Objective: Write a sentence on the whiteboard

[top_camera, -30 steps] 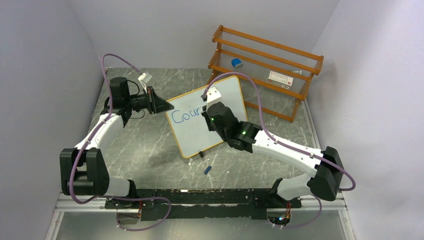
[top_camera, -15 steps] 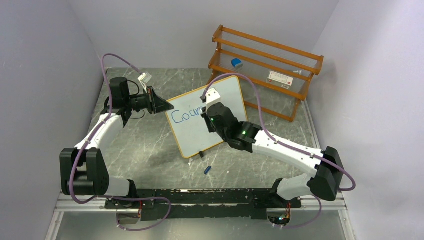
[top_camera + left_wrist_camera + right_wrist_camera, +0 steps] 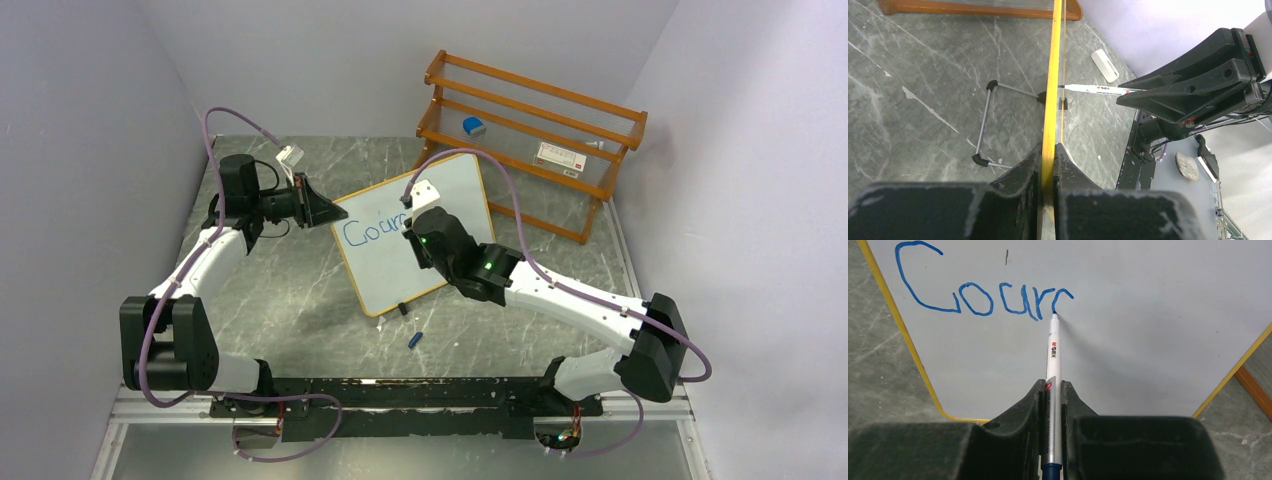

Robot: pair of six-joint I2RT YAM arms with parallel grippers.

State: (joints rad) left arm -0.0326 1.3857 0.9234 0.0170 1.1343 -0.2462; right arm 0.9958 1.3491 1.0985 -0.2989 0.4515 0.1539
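Note:
The whiteboard (image 3: 385,262) stands tilted on the stone table, its orange frame (image 3: 1050,100) seen edge-on in the left wrist view. My left gripper (image 3: 330,212) is shut on the board's left edge, and its fingers (image 3: 1048,160) pinch the frame. My right gripper (image 3: 412,222) is shut on a white marker (image 3: 1053,360). The marker's tip touches the board at the end of the blue letters "Cour" and a started stroke (image 3: 983,295), the sentence as it now stands. From the left wrist, the marker (image 3: 1098,89) points at the board's face.
An orange wooden rack (image 3: 530,135) stands behind the board with a blue-topped eraser (image 3: 473,126) and a white box (image 3: 560,156) on it. A blue marker cap (image 3: 414,339) lies on the table in front of the board. A wire stand (image 3: 985,125) props the board from behind.
The right gripper has shifted slightly down and left along the board, and the blue stroke after "Cour" has grown. The left arm has not moved.

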